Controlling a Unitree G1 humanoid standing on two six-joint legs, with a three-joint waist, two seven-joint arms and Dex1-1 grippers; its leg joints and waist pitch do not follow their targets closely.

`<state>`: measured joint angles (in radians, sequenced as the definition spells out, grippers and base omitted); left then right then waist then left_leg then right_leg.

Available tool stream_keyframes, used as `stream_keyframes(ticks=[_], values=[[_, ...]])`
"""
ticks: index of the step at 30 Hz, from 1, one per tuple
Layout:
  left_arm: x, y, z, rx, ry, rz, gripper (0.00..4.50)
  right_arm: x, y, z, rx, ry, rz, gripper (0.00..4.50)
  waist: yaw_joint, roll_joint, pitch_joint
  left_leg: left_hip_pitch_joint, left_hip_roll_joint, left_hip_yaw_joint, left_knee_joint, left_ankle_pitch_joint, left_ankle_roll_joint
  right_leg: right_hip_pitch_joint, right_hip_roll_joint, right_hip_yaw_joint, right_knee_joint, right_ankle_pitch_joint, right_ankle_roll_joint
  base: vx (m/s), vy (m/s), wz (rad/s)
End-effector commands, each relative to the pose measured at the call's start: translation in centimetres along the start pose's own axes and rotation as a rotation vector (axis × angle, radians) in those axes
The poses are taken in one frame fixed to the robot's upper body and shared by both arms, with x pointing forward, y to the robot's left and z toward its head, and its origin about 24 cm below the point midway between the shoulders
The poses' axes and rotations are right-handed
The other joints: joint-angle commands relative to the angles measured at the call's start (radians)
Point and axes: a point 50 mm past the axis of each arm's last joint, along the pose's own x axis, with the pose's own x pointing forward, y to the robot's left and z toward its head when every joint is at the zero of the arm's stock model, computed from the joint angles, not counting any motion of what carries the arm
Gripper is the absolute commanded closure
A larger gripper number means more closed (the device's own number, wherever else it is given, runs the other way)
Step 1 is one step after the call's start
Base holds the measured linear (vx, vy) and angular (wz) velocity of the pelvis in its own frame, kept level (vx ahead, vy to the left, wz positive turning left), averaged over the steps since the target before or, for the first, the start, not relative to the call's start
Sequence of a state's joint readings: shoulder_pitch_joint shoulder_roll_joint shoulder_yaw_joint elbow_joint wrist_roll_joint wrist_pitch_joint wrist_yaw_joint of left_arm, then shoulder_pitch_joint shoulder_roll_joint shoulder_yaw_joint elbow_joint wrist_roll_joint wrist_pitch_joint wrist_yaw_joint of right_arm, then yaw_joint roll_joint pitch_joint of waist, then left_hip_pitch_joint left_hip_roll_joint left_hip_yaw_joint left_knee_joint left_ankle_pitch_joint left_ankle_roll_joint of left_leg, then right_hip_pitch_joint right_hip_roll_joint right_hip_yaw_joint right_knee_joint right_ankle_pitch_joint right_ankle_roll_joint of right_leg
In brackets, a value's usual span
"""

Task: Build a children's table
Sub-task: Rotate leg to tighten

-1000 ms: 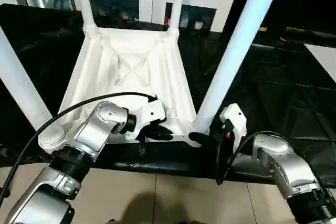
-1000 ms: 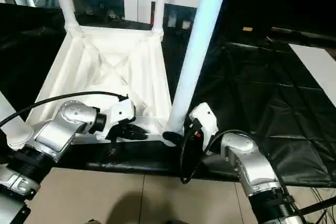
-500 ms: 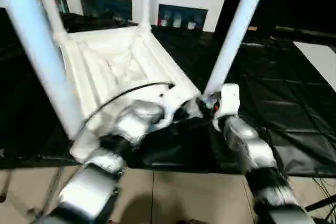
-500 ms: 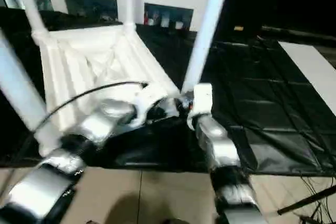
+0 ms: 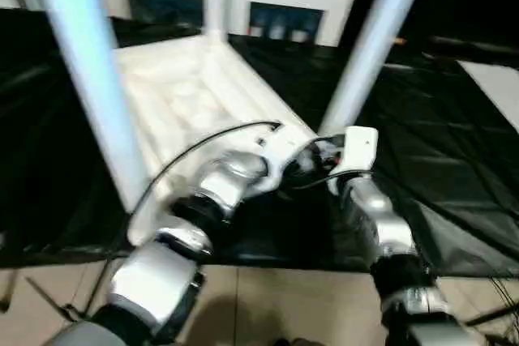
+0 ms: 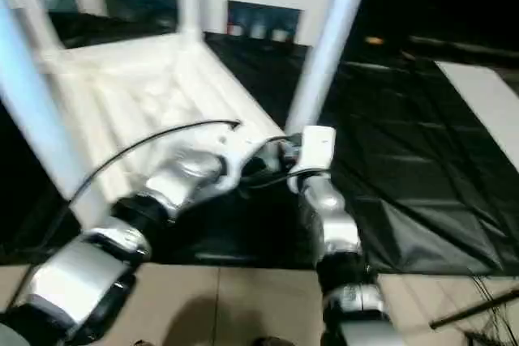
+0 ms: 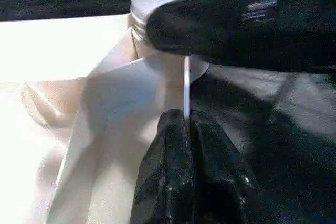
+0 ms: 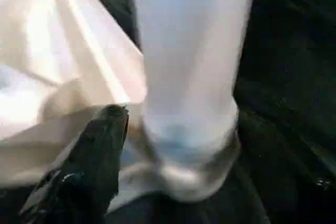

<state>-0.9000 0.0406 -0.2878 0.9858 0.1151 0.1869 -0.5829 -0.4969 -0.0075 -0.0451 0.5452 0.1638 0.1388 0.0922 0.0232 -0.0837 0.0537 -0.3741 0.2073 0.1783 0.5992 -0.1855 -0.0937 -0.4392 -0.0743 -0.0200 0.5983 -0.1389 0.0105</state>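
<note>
Head camera, both eyes: we see the upturned tabletop [image 5: 195, 95] lying underside-up on the black sheet [image 5: 438, 168], with legs standing in its corner sockets. The near right leg [image 5: 369, 46] rises from the corner nearest our wrists. Compared with a second ago, the whole table has swung round in view and both forearms have drawn in together at that corner; the left gripper [image 5: 304, 164] and the right gripper [image 5: 328, 169] now sit side by side at the socket. We judge this to be the seating or checking of the last leg.

Left wrist view: our left gripper's fingers [image 7: 173, 182] are pressed together on the thin rim of the tabletop [image 7: 105, 129]. A black finger of the other gripper [image 7: 236, 30] lies across the leg base.

Right wrist view: one right finger [image 8: 94, 156] rests beside the leg's collar [image 8: 189, 166]; whether the jaws are apart or closing, we cannot tell.
</note>
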Motion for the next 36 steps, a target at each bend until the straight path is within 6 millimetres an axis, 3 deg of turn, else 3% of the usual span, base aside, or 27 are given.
stream_keyframes(ticks=[1, 2, 3, 5, 6, 7, 9, 14, 20, 25, 29, 36], values=[[-0.5, 0.1, 0.4, 0.024, -0.040, -0.027, 4.50, -0.5, -0.3, 1.7, -0.023, -0.068, 0.062, 0.67, 0.013, 0.006, -0.073, 0.006, 0.004, 0.002, -0.071, -0.206, 0.057, 0.075, -0.040, 0.014, -0.066, -0.217, -0.193, 0.000, 0.000, 0.00], [-0.7, 0.1, 0.2, 0.042, -0.045, -0.054, 4.50, -1.0, -1.0, 1.8, -0.038, -0.073, 0.072, 0.63, 0.013, 0.008, -0.069, 0.014, 0.006, 0.005, -0.071, -0.230, 0.059, 0.066, -0.039, 0.017, -0.070, -0.232, -0.200, 0.000, 0.000, 0.00], [-1.0, 0.1, -0.3, 0.041, -0.039, -0.077, 4.50, -1.7, -1.8, 2.0, -0.078, -0.070, 0.119, 0.54, 0.019, 0.012, -0.071, 0.017, 0.007, 0.006, -0.072, -0.233, 0.057, 0.064, -0.037, 0.016, -0.069, -0.230, -0.205, 0.000, 0.000, 0.00], [-1.6, 0.3, -1.2, 0.042, -0.026, -0.111, 4.50, -2.9, -3.0, 2.0, -0.134, -0.057, 0.208, 0.29, 0.022, 0.016, -0.070, 0.015, 0.009, 0.006, -0.073, -0.220, 0.057, 0.067, -0.035, 0.016, -0.065, -0.187, -0.213, 0.000, 0.000, 0.00], [-1.8, 0.4, -1.6, 0.043, -0.019, -0.122, 4.50, -3.4, -3.4, 1.9, -0.149, -0.049, 0.243, 0.23, 0.026, 0.013, -0.070, 0.012, 0.011, 0.003, -0.074, -0.217, 0.060, 0.074, -0.036, 0.015, -0.063, -0.172, -0.213, 0.000, 0.000, 0.00], [-2.1, 0.3, -2.0, 0.056, -0.021, -0.158, 4.50, -4.0, -4.1, 1.9, -0.171, -0.038, 0.276, 0.18, 0.025, 0.014, -0.069, 0.011, 0.010, 0.005, -0.074, -0.228, 0.064, 0.070, -0.037, 0.016, -0.065, -0.182, -0.218, 0.000, 0.000, 0.00], [-2.6, 0.2, -2.6, 0.057, -0.020, -0.206, 4.50, -4.8, -4.8, 1.8, -0.193, -0.016, 0.320, 0.03, 0.027, 0.009, -0.069, 0.007, 0.010, 0.003, -0.075, -0.236, 0.066, 0.075, -0.040, 0.016, -0.067, -0.205, -0.215, 0.000, 0.000, 0.00], [-4.6, -0.7, -3.9, 0.112, 0.012, -0.438, 4.50, -7.1, -5.8, 1.1, -0.271, 0.094, 0.503, 0.03, 0.023, 0.010, -0.064, 0.013, 0.016, 0.003, -0.078, -0.294, 0.055, 0.062, -0.041, 0.017, -0.078, -0.321, -0.198, 0.000, 0.000, 0.00], [-5.8, -0.8, -4.3, 0.132, 0.053, -0.539, 4.50, -7.2, -5.3, 0.5, -0.274, 0.133, 0.569, 0.03, 0.026, 0.012, -0.062, 0.017, 0.018, 0.002, -0.080, -0.316, 0.030, 0.050, -0.041, 0.016, -0.080, -0.362, -0.187, 0.000, 0.000, 0.00], [-6.1, -0.6, -4.1, 0.134, 0.056, -0.530, 4.50, -6.8, -3.8, -0.2, -0.262, 0.164, 0.656, 0.03, 0.033, 0.009, -0.066, 0.011, 0.017, 0.001, -0.081, -0.278, 0.026, 0.059, -0.042, 0.016, -0.070, -0.306, -0.189, 0.000, 0.000, 0.00], [-6.1, -0.6, -4.1, 0.135, 0.057, -0.533, 4.50, -6.2, -3.6, -0.3, -0.263, 0.162, 0.646, 0.03, 0.032, 0.010, -0.068, 0.011, 0.015, 0.003, -0.078, -0.259, 0.026, 0.057, -0.044, 0.016, -0.069, -0.302, -0.192, 0.000, 0.000, 0.00], [-6.3, -0.5, -4.1, 0.134, 0.063, -0.525, 4.50, -5.3, -3.4, -0.1, -0.264, 0.150, 0.636, 0.64, 0.035, 0.009, -0.070, 0.010, 0.014, 0.004, -0.077, -0.217, 0.029, 0.063, -0.043, 0.016, -0.060, -0.230, -0.210, 0.000, 0.000, 0.00]])
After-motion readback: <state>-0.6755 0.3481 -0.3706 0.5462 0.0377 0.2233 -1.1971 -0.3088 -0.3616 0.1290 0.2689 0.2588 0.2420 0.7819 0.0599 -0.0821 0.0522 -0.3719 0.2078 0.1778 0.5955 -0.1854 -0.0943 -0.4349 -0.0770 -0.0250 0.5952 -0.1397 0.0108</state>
